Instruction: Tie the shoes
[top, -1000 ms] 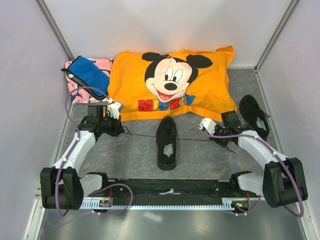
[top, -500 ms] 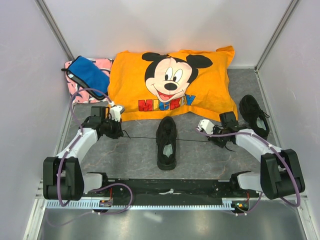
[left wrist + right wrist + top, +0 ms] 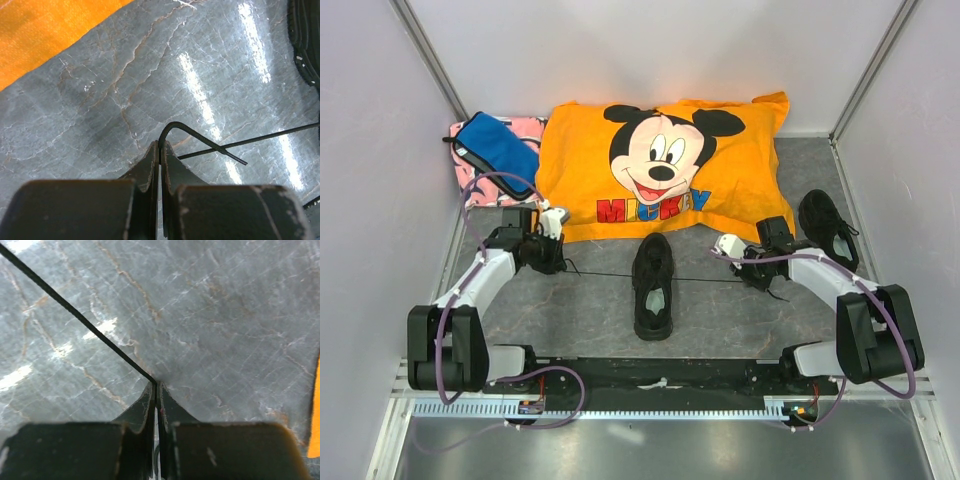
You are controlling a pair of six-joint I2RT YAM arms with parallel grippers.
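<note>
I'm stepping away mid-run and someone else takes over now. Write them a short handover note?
Left gripper: shut on one lace end.
Right gripper: shut on the other lace end.
Both ends run taut sideways from the centre shoe.
Second shoe lies far right, not held.
Done: lace ends gripped and stretched.
Left: no bow visible; tie this shoe, then the second.

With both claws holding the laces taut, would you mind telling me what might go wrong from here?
The left claw grips the left lace close to its free end, so it may slip out. With the right claw holding the right lace equally taut, harder pulling could drag or tip the middle shoe.
</note>
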